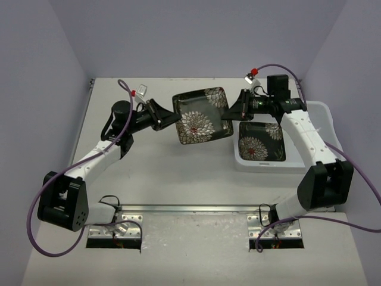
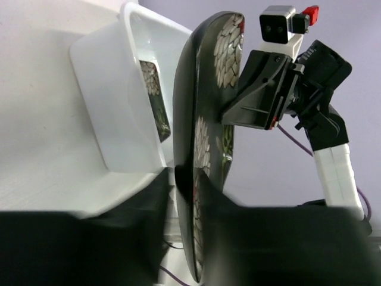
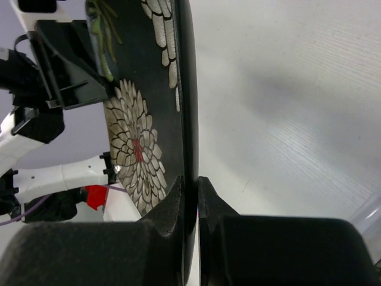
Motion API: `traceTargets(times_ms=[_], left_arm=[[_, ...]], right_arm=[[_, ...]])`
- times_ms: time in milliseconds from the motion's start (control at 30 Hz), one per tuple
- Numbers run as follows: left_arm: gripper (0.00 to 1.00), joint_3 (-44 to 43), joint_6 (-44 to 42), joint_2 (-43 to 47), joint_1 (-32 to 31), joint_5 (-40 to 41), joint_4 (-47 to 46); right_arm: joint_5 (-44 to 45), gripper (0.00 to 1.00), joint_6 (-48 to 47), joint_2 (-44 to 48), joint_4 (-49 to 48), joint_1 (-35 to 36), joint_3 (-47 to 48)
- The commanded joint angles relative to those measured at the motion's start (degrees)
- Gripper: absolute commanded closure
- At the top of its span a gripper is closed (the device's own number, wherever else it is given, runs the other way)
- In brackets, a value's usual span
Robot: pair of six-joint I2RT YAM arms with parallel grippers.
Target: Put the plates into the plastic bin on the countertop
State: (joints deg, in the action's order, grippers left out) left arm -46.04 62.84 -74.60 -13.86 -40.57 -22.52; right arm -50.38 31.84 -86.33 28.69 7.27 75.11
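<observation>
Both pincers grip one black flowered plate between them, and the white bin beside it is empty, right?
Not quite: the bin is not empty. The top view shows a second black plate lying in it. The left pincer and right pincer do both grip the black flowered plate between them.

A plate [image 1: 201,116] is hanging above the back middle of the counter [image 1: 178,173], sitting between the two hands. The left hand [image 1: 169,121] is gripping its left edge and the right hand [image 1: 229,113] is gripping its right edge. The bin [image 1: 256,167] is standing on the counter just right of that plate, and a second plate [image 1: 261,142] is lying flat inside it. The right arm is reaching over the bin's right side.
</observation>
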Motion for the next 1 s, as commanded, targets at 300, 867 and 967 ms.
traceTargets(times_ms=[300,867,967], left_arm=[[0.0,-16.29,-22.09,6.84,3.29,20.69,37.79],[0.0,-2.85,-27.83,9.48,3.18,11.81,41.2],[0.0,-1.93,-29.43,8.68,3.2,10.21,41.17]], right_arm=[[16.21,1.0,-8.14,9.24,21.58,-17.21,11.29],[23.11,1.0,-26.27,8.12,25.52,-28.62,12.51],[21.8,1.0,-26.76,4.78,25.34,-28.62,13.41]])
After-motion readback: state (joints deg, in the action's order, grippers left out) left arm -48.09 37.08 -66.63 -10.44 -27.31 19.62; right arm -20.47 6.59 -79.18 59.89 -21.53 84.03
